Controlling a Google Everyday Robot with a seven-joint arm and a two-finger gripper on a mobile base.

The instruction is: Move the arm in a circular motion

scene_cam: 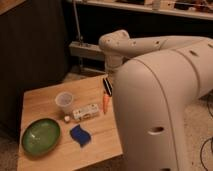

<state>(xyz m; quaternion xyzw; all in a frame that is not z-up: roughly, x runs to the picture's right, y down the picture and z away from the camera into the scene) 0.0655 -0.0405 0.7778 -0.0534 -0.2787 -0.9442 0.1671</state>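
Note:
The arm [160, 100] is a very large glossy white tube with small dark holes and fills the right half of the camera view. Its thick near segment rises from the bottom right. A thinner segment [150, 45] reaches left to a rounded wrist joint [114, 44] that turns downward. The gripper [106, 86] hangs below that wrist over the right back part of the wooden table [95, 145]. It holds nothing that I can see. A small orange object [105, 103] lies just below it.
On the table are a green bowl [41, 135] at front left, a clear plastic cup [64, 101], a small white box [86, 112] and a blue cloth-like piece [80, 134]. A dark cabinet wall [35, 45] stands behind, with shelving [150, 10] at the back.

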